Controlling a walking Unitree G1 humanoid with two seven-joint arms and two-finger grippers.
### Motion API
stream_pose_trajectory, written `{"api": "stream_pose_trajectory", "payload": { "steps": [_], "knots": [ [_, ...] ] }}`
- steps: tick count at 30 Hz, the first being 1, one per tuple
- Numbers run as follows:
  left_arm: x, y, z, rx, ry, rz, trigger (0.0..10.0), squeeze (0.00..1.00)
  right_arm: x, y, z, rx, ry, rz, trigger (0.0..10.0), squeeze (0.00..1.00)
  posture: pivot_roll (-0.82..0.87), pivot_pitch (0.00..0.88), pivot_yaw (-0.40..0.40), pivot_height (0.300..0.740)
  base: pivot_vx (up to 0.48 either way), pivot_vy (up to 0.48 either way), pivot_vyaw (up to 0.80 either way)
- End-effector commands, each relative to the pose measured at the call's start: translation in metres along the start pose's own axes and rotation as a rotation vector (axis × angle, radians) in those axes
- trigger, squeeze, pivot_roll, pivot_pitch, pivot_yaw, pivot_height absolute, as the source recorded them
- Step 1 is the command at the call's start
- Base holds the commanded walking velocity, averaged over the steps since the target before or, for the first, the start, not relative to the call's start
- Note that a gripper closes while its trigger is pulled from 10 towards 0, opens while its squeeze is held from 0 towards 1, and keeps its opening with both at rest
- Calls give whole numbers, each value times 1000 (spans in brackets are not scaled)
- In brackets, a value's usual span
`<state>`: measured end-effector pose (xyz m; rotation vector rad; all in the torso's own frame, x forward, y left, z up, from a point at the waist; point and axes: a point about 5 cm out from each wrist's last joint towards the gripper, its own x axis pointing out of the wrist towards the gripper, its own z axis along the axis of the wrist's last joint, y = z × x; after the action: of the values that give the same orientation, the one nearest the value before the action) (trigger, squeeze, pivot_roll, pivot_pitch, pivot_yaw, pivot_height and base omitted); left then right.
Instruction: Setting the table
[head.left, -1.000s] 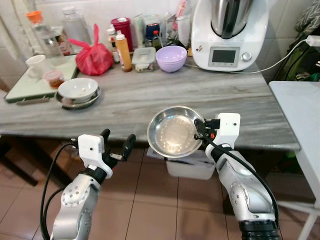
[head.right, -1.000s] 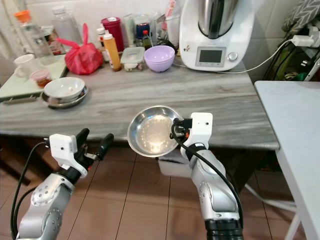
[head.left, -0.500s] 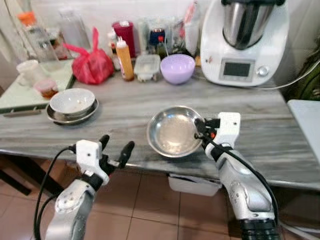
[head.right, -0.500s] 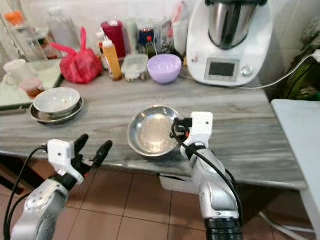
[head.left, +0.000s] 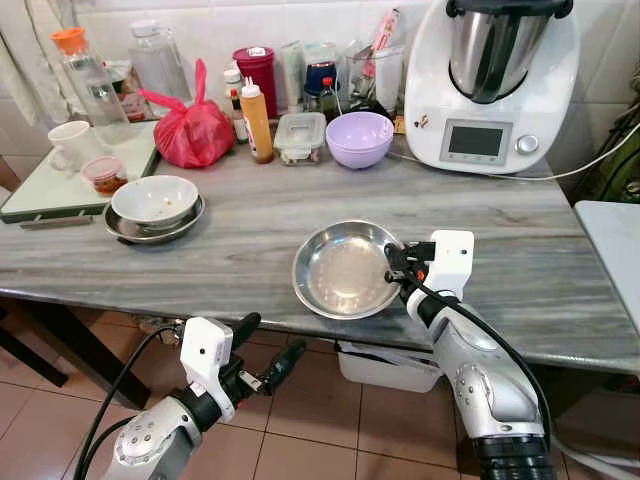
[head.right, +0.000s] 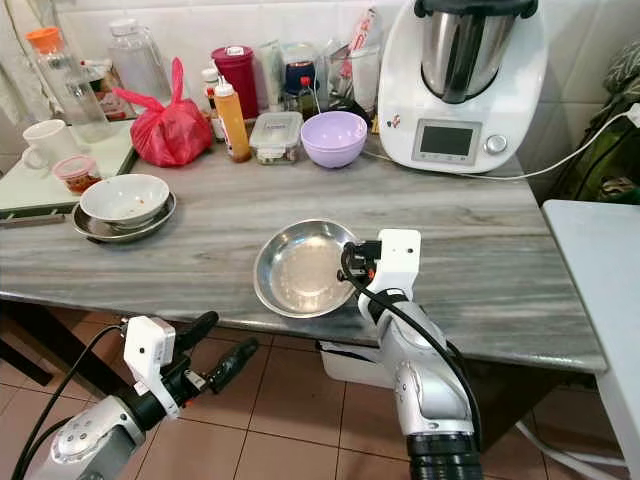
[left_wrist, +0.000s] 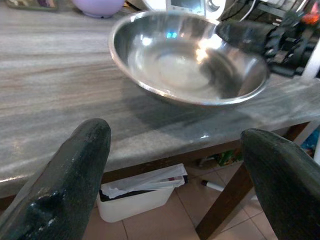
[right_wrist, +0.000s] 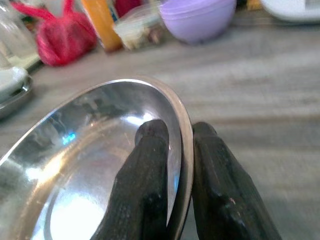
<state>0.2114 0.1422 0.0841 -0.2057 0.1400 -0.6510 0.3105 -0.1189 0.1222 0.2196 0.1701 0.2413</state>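
Note:
A round steel bowl (head.left: 345, 270) is held just over the grey marble counter (head.left: 250, 215) near its front edge, tilted slightly. My right gripper (head.left: 392, 262) is shut on the bowl's right rim, one finger inside and one outside, as the right wrist view shows the fingers (right_wrist: 150, 165) pinching the rim of the steel bowl (right_wrist: 95, 170). My left gripper (head.left: 265, 350) hangs open in front of the counter's front edge, over the tiled floor, with nothing between its fingers (left_wrist: 75, 165).
At the counter's left sits a white bowl on a steel plate (head.left: 155, 200). Behind stand a red bag (head.left: 193, 125), a sauce bottle (head.left: 256, 120), a lidded box (head.left: 301, 135), a purple bowl (head.left: 360, 138) and a white cooking machine (head.left: 490, 80). A white bin (head.left: 385, 365) sits under the counter.
The camera has come closer to the counter. My right gripper carried the steel bowl forward over the counter top. My left arm dropped lower, in front of the counter edge.

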Motion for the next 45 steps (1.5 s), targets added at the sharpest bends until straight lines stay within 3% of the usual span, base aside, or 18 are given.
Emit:
{"api": "stream_pose_trajectory", "payload": {
  "steps": [1,13,24,36,37,38,39,45],
  "knots": [
    [-2,2,5,22,2,0,10000,0,5,3,6,7,-23,16,10000,0,-120,54,73,740,0,0,0],
    [-8,8,1,23,19,7,10000,0,28,11,-4,91,7,17,10000,0,-98,59,78,740,0,0,0],
    [-11,8,0,27,35,3,10000,0,49,40,-11,125,28,72,10000,0,-77,63,81,740,0,0,0],
    [-15,6,1,29,38,3,10000,0,57,34,-15,100,48,0,10000,0,-65,65,81,740,0,0,0],
    [-15,6,1,30,38,4,10000,0,57,34,-15,104,51,-1,10000,431,-65,65,81,740,0,0,0],
    [-15,6,1,30,38,4,10000,0,57,34,-16,109,53,-1,10000,431,-65,65,81,740,0,0,0],
    [-14,6,1,30,38,4,10000,0,57,34,-16,105,55,-3,10000,1000,-69,62,81,740,0,0,0],
    [-12,2,5,38,30,0,10000,0,59,30,-17,89,53,-17,10000,1000,-75,54,79,740,0,0,0]
  ]
}}
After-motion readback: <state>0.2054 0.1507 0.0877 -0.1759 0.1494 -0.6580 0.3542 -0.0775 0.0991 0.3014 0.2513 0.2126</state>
